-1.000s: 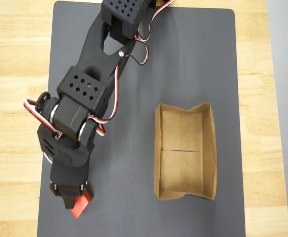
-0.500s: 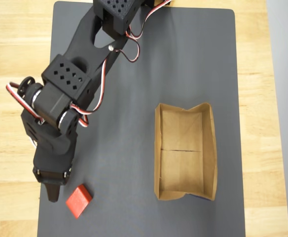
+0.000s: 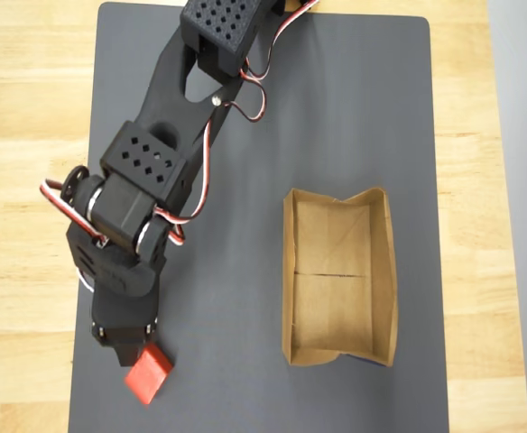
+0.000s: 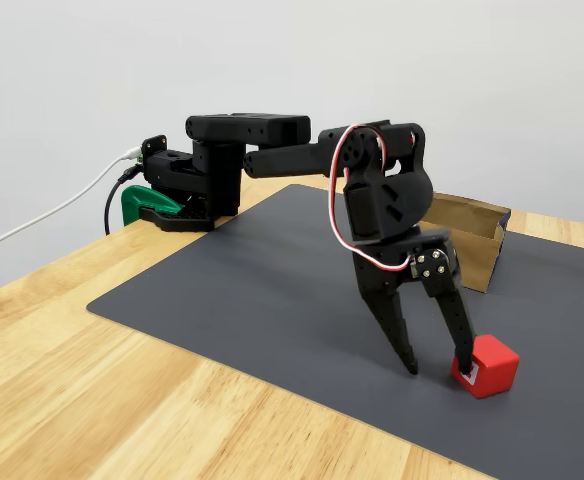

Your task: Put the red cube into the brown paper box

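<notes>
The red cube (image 3: 149, 373) lies on the dark grey mat near its lower left corner in the overhead view. In the fixed view the red cube (image 4: 490, 365) sits at the mat's near right. My gripper (image 4: 437, 364) stands open and points down at the mat, with nothing in the gap between its fingers. Its right finger (image 4: 459, 335) rests against the cube's left face. From overhead, my gripper (image 3: 130, 354) is just up and left of the cube. The brown paper box (image 3: 385, 271) stands open-topped on the mat's right half, and in the fixed view the box (image 4: 469, 236) is behind the arm.
The grey mat (image 3: 245, 343) covers most of a wooden table (image 3: 24, 180). The arm's base is fixed with a green clamp (image 4: 150, 204) at the far table edge. Bare mat lies between the cube and the box.
Half a second ago the gripper had swung left, apart from the cube. It has swung back right and now touches the cube. The cube and box have hardly moved.
</notes>
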Controlling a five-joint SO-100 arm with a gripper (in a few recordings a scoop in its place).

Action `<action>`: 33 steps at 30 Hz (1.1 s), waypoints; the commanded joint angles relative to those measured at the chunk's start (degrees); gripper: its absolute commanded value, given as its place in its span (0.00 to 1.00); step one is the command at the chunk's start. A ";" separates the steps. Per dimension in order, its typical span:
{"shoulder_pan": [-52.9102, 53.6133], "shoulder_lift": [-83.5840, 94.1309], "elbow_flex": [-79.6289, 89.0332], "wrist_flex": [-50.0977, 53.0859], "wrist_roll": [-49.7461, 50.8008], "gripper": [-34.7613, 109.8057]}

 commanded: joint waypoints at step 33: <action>-2.64 1.93 -2.81 -5.98 -0.53 0.46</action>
